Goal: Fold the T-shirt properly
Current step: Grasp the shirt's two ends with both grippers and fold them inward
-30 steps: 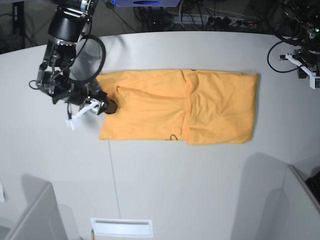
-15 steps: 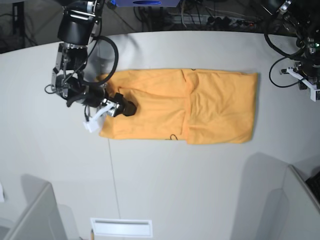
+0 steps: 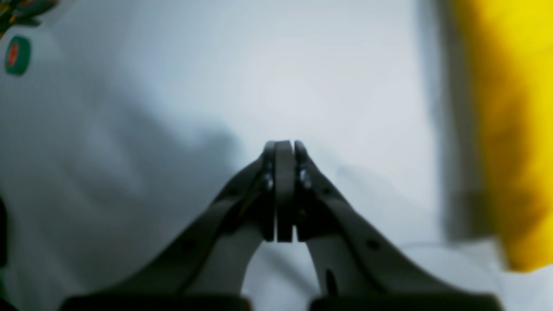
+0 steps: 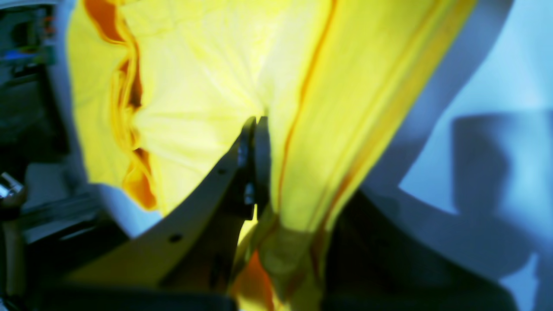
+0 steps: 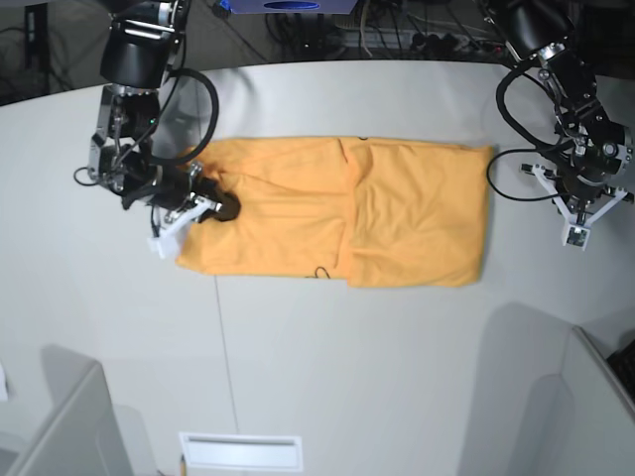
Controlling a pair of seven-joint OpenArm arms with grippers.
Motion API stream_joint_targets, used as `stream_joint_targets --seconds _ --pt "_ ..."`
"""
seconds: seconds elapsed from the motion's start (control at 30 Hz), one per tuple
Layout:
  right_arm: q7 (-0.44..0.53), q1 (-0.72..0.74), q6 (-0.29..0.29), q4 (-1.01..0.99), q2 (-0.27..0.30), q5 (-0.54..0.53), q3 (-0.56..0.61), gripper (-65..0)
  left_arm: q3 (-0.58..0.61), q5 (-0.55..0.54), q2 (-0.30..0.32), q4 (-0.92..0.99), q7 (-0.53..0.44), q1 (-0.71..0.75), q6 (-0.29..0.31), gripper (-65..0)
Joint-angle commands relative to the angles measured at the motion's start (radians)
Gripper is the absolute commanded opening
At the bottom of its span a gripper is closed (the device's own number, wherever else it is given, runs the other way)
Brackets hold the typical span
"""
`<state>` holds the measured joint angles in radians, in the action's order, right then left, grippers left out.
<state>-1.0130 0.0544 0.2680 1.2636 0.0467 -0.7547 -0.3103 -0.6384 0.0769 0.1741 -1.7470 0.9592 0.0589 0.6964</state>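
Up close in the right wrist view, right fingers [image 4: 255, 129] pressed together, pinching a bunched edge of the T-shirt [image 4: 207, 99], cloth pulled into creases radiating from the pinch and draped past the fingers toward the lens. In the left wrist view, left fingers [image 3: 283, 149] pressed flat against each other with nothing between, above bare bench [image 3: 268, 77], the orange cloth [image 3: 510, 129] a blurred strip well off to the side. Farther out in the base view, T-shirt [image 5: 337, 213] spread across the middle of the pale bench [image 5: 327, 367] as a long folded rectangle with an overlapping panel at one end, right gripper [image 5: 213, 205] at its edge, left gripper [image 5: 585, 213] just off the opposite end, apart from the cloth.
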Motion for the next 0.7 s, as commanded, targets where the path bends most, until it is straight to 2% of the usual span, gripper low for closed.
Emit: stream_joint_targets --seconds 0.0,0.07,0.13,0.3,0.47,0.53,0.67 --pt "-0.005 -0.001 -0.055 0.021 0.012 0.074 -0.002 -65.0 0.022 0.002 0.018 0.005 -0.053 -0.011 -0.002 -65.0" --pt "-0.007 -0.011 -0.102 0.061 0.012 0.074 -0.002 -65.0 0.068 0.034 0.018 0.06 -0.128 -0.006 -0.014 -65.0" --pt "-0.013 -0.015 -0.109 0.107 0.012 0.074 0.0 -65.0 0.121 0.056 0.017 0.129 -0.177 -0.015 -0.039 -65.0" --pt "-0.005 -0.015 -0.123 0.182 0.023 0.074 0.113 -65.0 0.194 0.057 0.017 0.209 -0.202 -0.066 -0.051 -65.0" --pt "0.007 -0.017 -0.266 0.27 0.023 0.074 0.241 -65.0 0.226 0.059 0.012 0.276 -0.207 -0.115 -0.051 -65.0" --pt "0.029 -0.023 -0.295 0.314 0.022 0.074 0.299 -65.0 0.276 0.06 0.014 0.285 -0.208 -0.112 -0.051 -65.0" --pt "0.047 -0.008 -0.399 0.37 0.025 0.074 0.38 -65.0 0.325 0.067 0.017 0.289 -0.208 -0.11 -0.051 -65.0"
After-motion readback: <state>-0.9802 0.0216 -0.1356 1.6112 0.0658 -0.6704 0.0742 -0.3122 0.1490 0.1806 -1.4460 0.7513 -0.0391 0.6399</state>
